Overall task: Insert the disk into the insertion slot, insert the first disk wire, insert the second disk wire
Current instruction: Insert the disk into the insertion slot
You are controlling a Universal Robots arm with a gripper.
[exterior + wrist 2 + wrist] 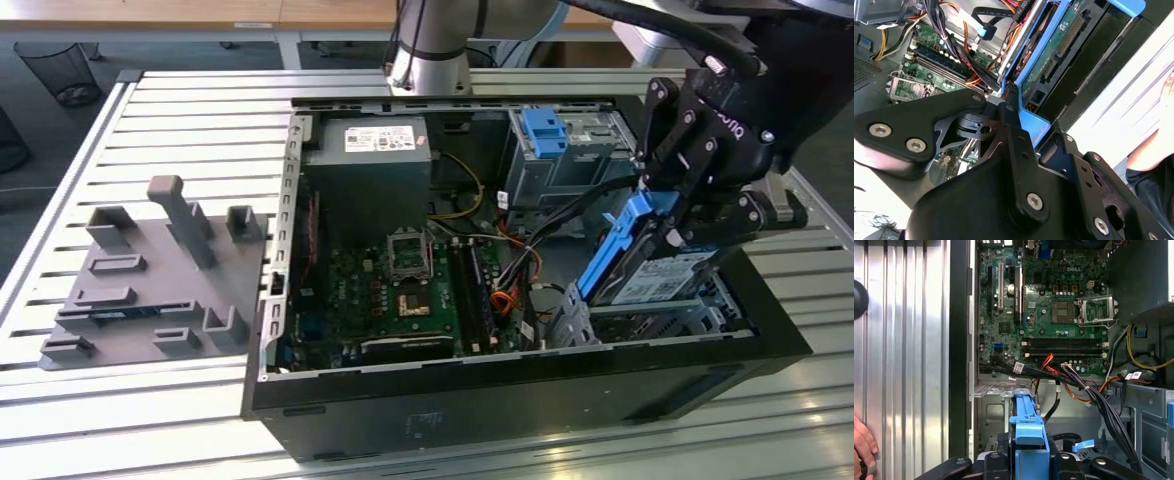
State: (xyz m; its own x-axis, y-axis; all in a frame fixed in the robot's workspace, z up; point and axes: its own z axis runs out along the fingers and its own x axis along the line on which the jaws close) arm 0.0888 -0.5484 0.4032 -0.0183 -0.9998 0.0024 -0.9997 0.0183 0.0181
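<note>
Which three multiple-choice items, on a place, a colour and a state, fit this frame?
1. Relative to the computer case, the grey fixture plate lies:
A. inside it
B. on the exterior view's left of it
C. on the exterior view's right of it

2. The carrier framing the disk is:
A. red
B. blue
C. yellow

3. Relative to the insertion slot, the disk is:
A. seated level inside
B. resting flat on top
C. held steeply tilted over it by the end effector

Answers:
1 B: the plate sits on the slatted table beside the case.
2 B: blue shows in the exterior view and both wrist views.
3 C: the end effector clamps the carrier, and the disk's low end is near the slot.
</note>
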